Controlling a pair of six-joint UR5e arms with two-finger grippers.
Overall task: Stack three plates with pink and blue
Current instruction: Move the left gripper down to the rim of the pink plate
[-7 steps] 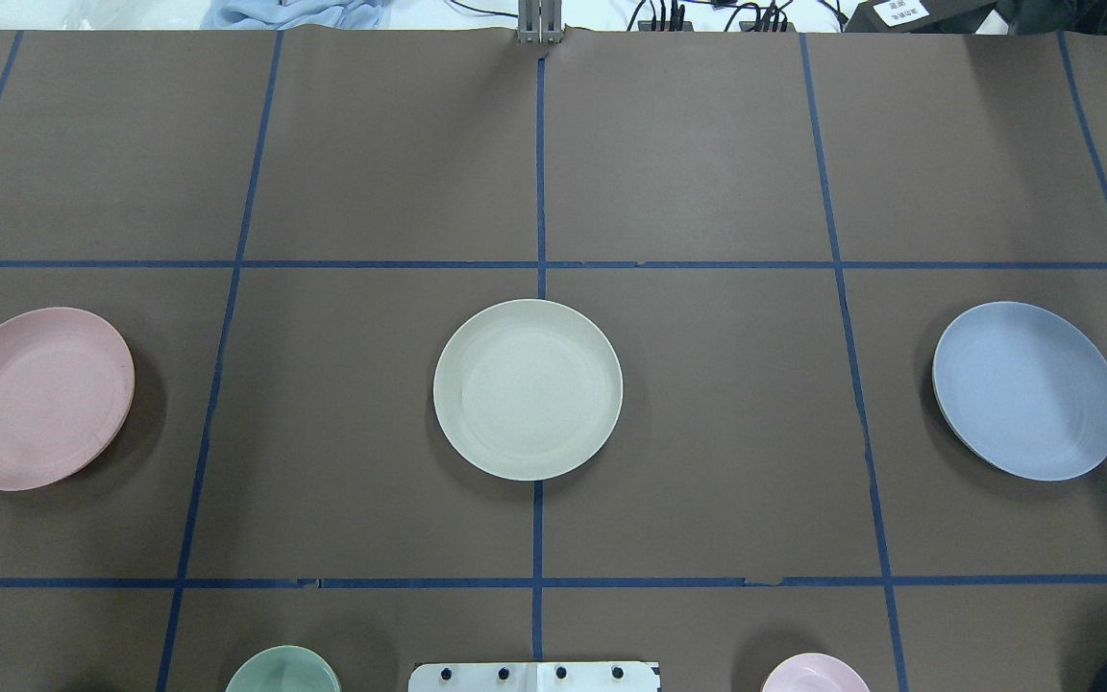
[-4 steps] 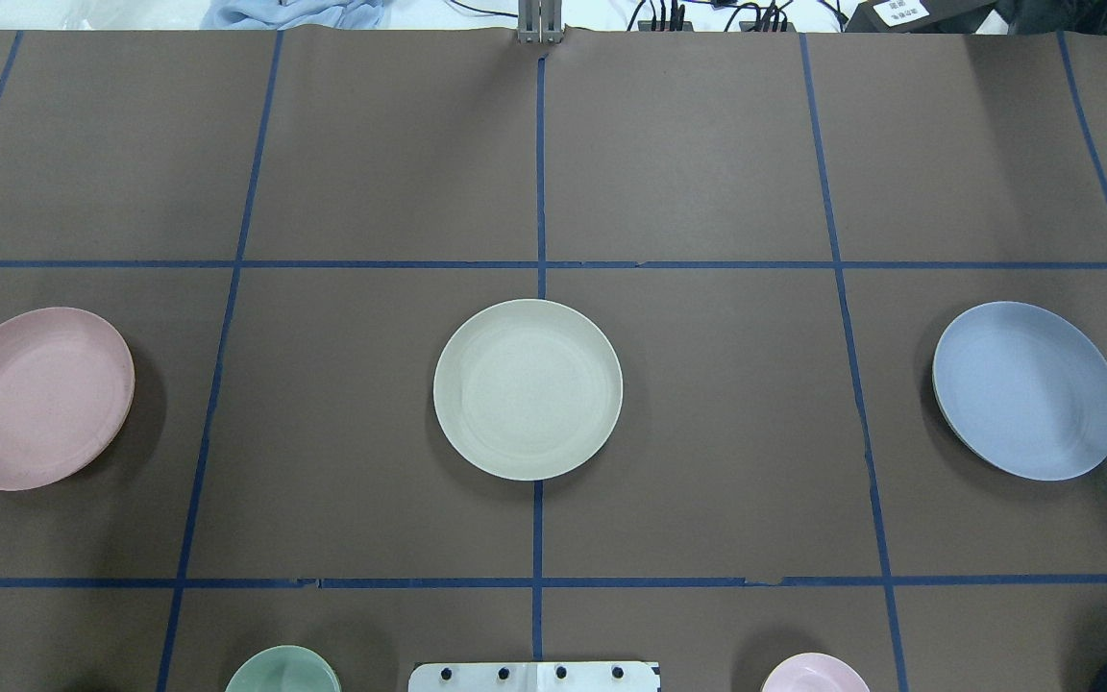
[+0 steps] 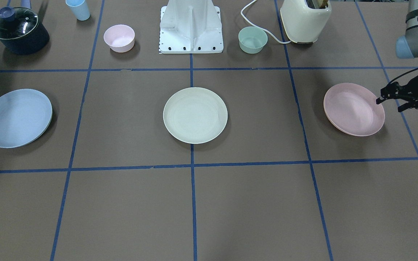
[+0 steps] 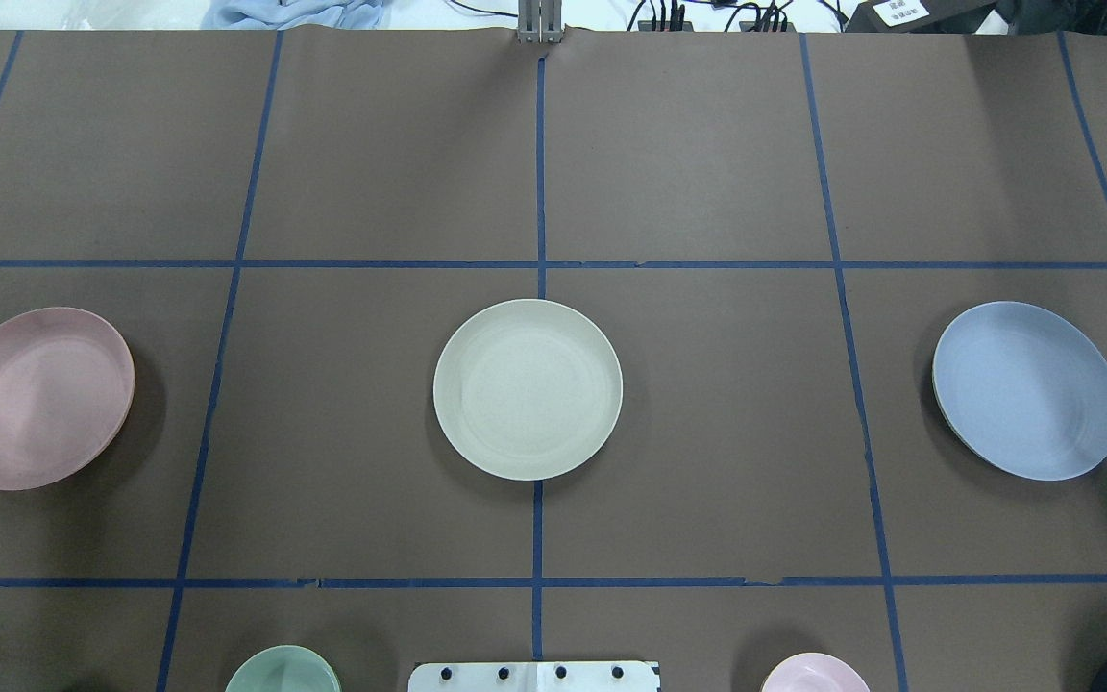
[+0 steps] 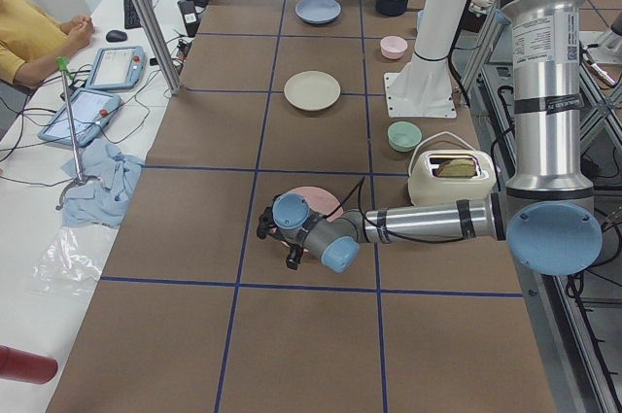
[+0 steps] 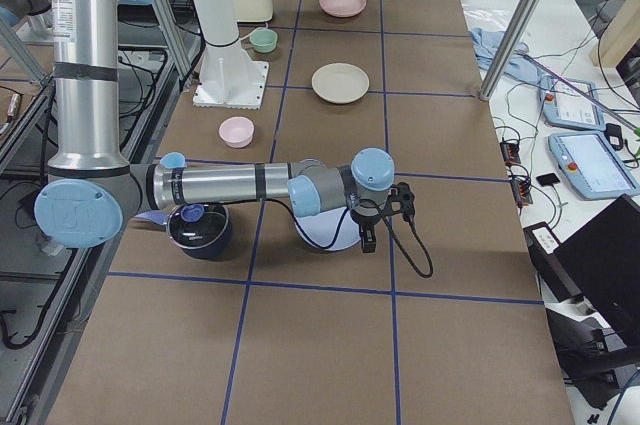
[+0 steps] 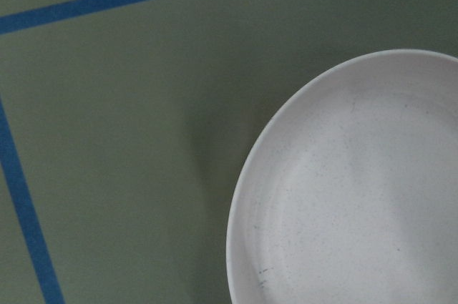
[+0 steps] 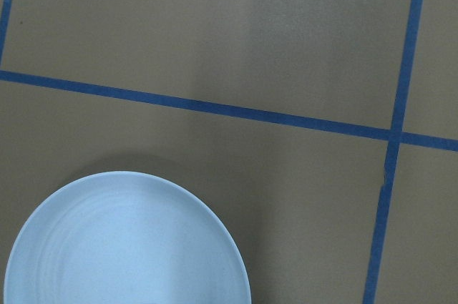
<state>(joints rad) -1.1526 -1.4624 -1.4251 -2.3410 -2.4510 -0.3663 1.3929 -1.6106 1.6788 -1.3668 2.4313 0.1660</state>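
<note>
On the left part of the desk lay the pink plate (image 4: 35, 399), flat and alone. The left hand (image 3: 389, 103) hung just beside its outer rim, on the side toward the desk's edge, with its fingers spread wide and nothing between them. The left wrist view looked down on that rim and on bare desk next to it.

In the middle of the desk sat the cream plate (image 4: 528, 389), well apart from both others. Nothing was stacked on it.

On the right part of the desk lay the blue plate (image 4: 1026, 390). The right hand (image 6: 388, 220) hovered beside it, again on the outer side. Only a sliver of it showed from overhead, so I cannot tell whether it was wide or narrow.

The step in hand looked like the approach to the first pick. Next, I judged, a hand would need to come down over a raised rim, close on it, lift and carry the plate inward to the cream one.

Room was good: the stretches of desk between the plates were bare, and so was the operators' side. The outer sides were open too, with more desk beyond the pink and blue plates. A green bowl (image 4: 282, 671) and a pink bowl (image 4: 815, 675) stood along the robot's edge, off the carrying path.
</note>
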